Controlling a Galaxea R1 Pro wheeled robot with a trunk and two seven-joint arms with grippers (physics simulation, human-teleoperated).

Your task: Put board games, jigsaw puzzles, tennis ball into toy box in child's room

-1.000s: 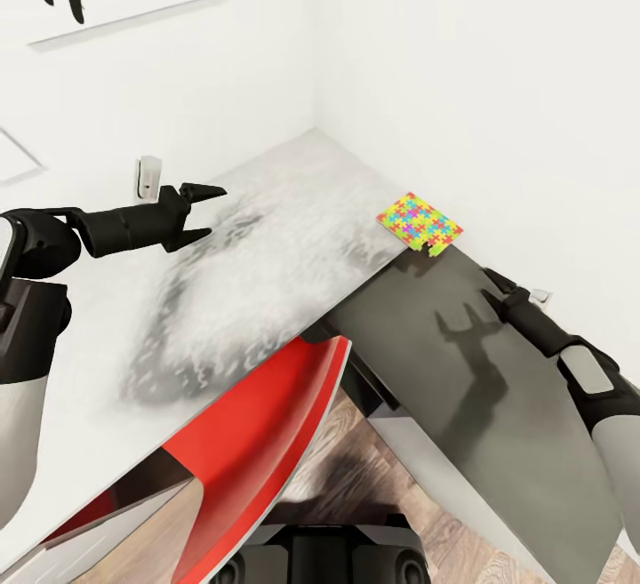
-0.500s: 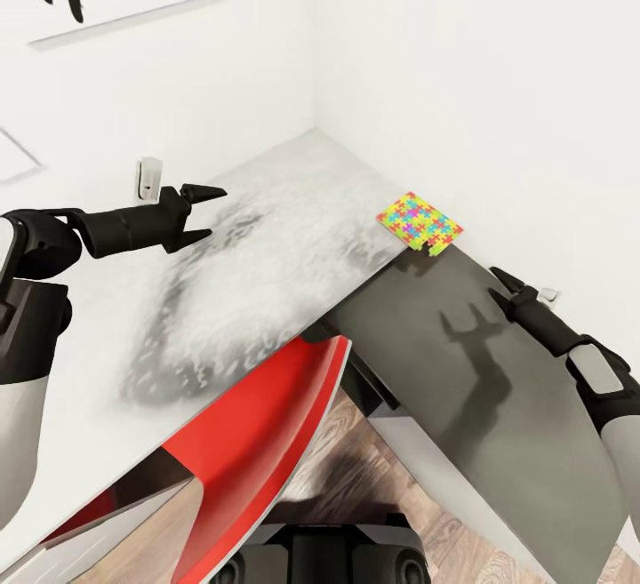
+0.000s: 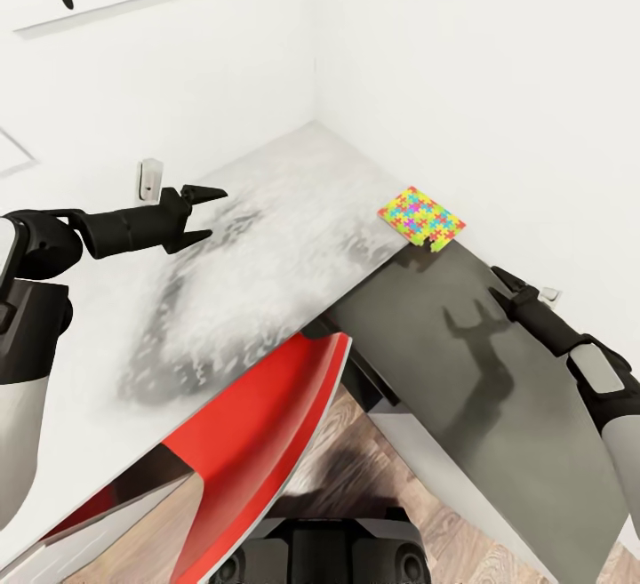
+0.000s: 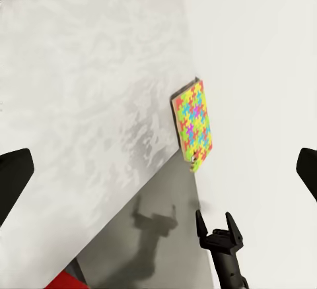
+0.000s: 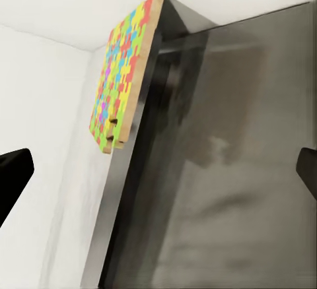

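One thin squarish jigsaw puzzle board of yellow, pink, blue and green pieces [image 3: 420, 217] lies at the far right edge of the pale grey smooth counter [image 3: 267, 246], overhanging the lower dark grey cabinet [image 3: 462, 362]. The left end effector [image 3: 203, 212] hovers released over the counter. The right end effector [image 4: 218, 223] also stands released, near the puzzle. A careless push could tip the board down; it seems to be barely supported. I count one puzzle and two end effectors.

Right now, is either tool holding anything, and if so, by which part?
Nothing is held. The left tool hangs open over the table; the right tool is open above the dark cabinet, short of the jigsaw puzzle.
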